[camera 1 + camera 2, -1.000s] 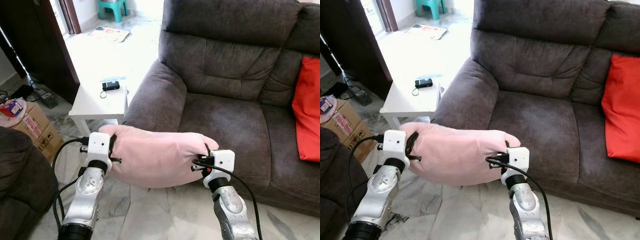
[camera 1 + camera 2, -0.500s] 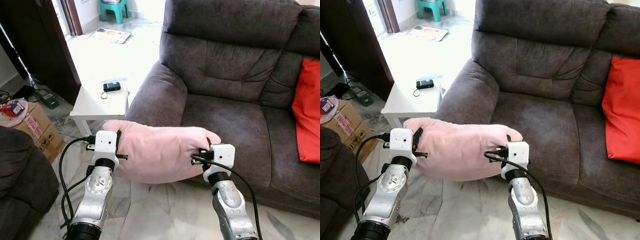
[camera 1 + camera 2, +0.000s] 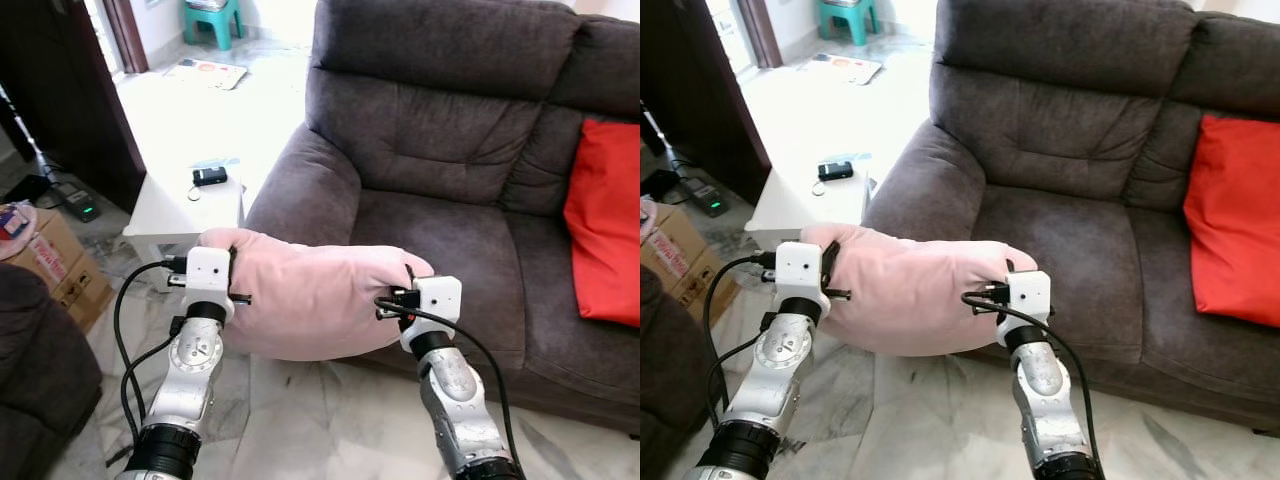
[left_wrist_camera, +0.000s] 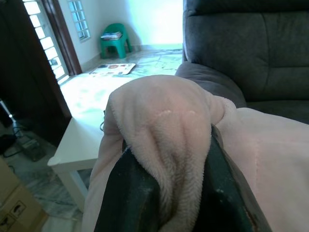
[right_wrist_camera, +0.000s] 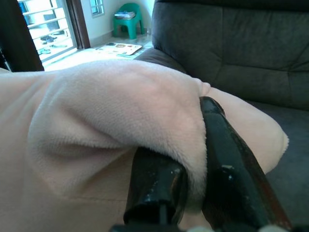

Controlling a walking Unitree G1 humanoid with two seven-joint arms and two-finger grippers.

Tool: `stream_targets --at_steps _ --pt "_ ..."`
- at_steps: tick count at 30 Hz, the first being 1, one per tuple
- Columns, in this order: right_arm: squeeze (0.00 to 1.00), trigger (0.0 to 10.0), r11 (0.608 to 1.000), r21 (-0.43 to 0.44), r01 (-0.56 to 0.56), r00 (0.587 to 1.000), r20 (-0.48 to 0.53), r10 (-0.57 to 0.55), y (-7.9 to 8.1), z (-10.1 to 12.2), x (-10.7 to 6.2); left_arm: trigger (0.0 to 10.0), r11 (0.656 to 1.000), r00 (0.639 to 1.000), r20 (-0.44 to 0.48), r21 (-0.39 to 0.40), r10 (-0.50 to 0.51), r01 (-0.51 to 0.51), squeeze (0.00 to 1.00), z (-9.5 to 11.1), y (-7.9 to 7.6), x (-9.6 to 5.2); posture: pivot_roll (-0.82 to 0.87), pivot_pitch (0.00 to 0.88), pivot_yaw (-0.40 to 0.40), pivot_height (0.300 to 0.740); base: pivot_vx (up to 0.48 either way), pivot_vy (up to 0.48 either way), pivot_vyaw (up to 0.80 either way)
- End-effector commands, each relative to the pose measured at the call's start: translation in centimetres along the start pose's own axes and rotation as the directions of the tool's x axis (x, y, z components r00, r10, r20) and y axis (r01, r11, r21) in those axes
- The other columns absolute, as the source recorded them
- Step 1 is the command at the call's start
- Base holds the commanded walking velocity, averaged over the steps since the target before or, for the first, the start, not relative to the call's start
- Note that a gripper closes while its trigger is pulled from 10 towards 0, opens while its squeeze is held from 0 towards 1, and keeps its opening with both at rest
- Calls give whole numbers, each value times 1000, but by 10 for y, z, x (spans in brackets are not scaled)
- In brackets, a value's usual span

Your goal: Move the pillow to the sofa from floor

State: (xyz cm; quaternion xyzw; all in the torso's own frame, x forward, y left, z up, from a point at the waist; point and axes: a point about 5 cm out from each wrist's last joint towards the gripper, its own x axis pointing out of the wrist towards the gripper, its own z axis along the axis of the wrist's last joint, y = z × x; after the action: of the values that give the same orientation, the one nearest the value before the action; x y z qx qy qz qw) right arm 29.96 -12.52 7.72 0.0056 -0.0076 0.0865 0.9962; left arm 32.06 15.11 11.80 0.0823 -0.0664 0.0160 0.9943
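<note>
The sofa (image 3: 440, 190) stands directly ahead of you, its seat bare except for a red cushion (image 3: 603, 220) at the far end. The pillow (image 3: 315, 300) is off the floor, carried in the air just before the seat's front edge (contact with the sofa cannot be confirmed). Left tool (image 4: 169, 193) and right tool (image 5: 193, 169) each pinch one end of it. Lift done; placing and release remain, in my judgement.

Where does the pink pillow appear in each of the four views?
Left eye view: pink pillow at centre, held off the floor between both grippers.
Right eye view: centre-left.
Left wrist view: a fold pinched between the fingers.
Right wrist view: a fold gripped likewise.
Shared landmark: the grey sofa.
</note>
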Motion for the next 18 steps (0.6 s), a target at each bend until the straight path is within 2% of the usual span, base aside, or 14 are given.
stream_targets --at_steps 1,12,18 --pt "0 10000 999 -23 -43 995 84 45 9 18 9 10000 999 999 35 11 -42 42 0 5 -9 2 10 0 -74 740 0 0 -800" --pt "0 10000 999 -36 -30 996 80 33 10 16 10 10000 998 998 35 2 -56 56 0 6 -14 5 3 0 -50 740 0 0 -800" --pt "0 10000 999 -34 -18 997 76 21 12 14 11 10000 998 998 41 -1 -57 57 0 7 -11 6 9 0 -26 740 0 0 -800"
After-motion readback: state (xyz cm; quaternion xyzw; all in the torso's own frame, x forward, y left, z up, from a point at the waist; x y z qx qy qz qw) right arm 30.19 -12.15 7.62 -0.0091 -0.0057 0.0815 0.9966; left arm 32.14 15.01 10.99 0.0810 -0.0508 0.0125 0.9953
